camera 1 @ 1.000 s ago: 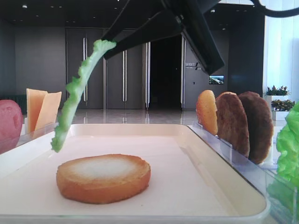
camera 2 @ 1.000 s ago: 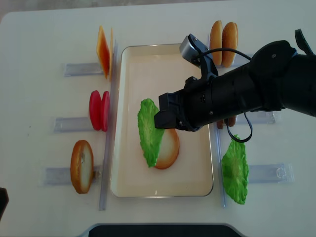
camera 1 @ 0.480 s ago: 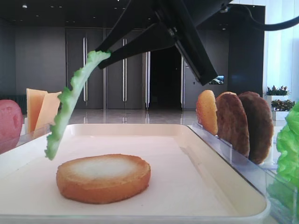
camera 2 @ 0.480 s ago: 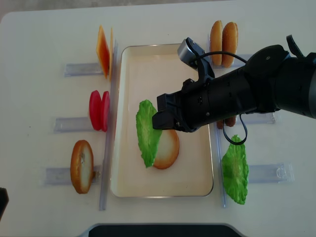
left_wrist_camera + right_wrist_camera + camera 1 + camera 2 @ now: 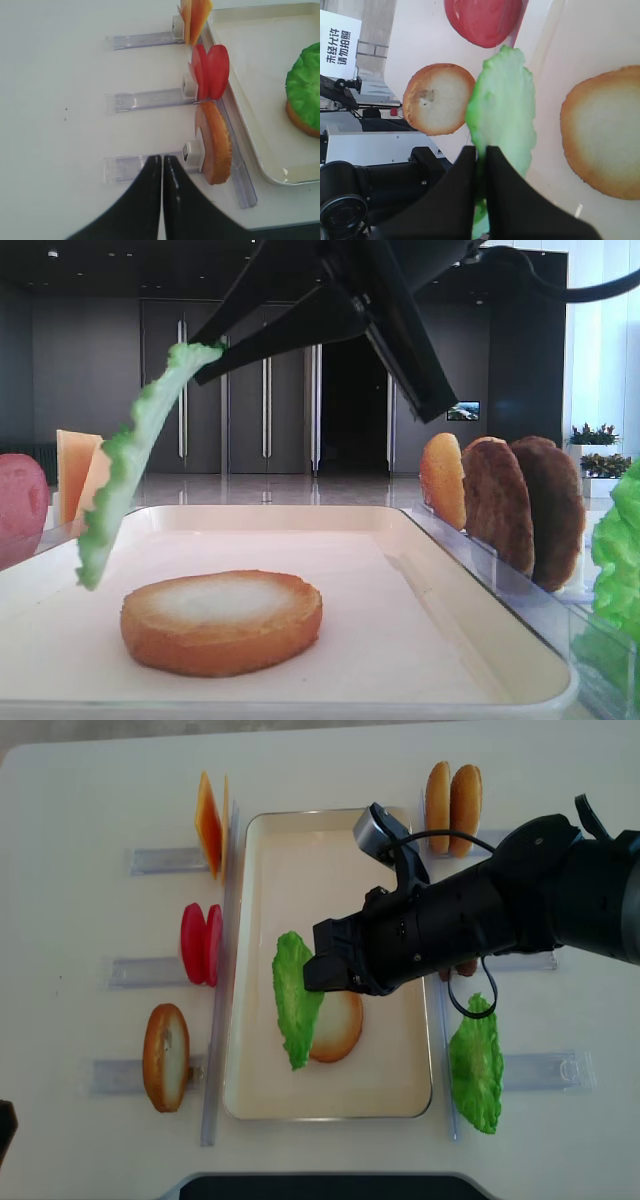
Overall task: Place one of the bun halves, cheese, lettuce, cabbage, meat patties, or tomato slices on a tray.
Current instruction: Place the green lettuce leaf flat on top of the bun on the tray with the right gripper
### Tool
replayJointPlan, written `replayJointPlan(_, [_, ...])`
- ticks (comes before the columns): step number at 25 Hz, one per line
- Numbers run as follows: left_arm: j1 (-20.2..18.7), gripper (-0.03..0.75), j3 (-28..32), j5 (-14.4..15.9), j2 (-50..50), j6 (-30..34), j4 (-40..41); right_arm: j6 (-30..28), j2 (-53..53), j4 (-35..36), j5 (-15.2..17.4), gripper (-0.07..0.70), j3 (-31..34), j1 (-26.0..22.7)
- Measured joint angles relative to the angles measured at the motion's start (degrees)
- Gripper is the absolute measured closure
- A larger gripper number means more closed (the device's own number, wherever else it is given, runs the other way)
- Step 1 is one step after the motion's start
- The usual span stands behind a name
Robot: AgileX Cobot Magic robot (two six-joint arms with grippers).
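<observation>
My right gripper [image 5: 481,152] is shut on the top edge of a bright green lettuce [image 5: 130,470] leaf. The leaf hangs edge-on above the cream tray [image 5: 330,850], clear of its floor. From overhead the lettuce [image 5: 294,1000] overlaps the left side of a bun half [image 5: 340,1025]. That bun half [image 5: 221,622] lies flat on the tray, pale face up. Off to the left, my left gripper [image 5: 162,159] is shut and empty, well above the white table beside a bun half [image 5: 215,145] standing in a clear rack.
Clear racks flank the tray. On the left stand cheese [image 5: 210,823], tomato slices [image 5: 201,944] and a bun half [image 5: 165,1056]. On the right are two golden discs [image 5: 450,795], dark meat patties [image 5: 520,505] partly under my right arm, and another lettuce leaf [image 5: 476,1065].
My right gripper has carried the lettuce leftward over the tray, and the leaf's lower end now hangs left of the bun half. The left gripper has not moved.
</observation>
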Motion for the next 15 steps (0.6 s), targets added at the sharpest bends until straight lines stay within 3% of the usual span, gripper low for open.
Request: replayJointPlan(15, [0.0,0.715,0.0,0.0,0.0,0.0,0.0,-1.61,2.71,0.11,1.94,0.578,0.0,-1.94])
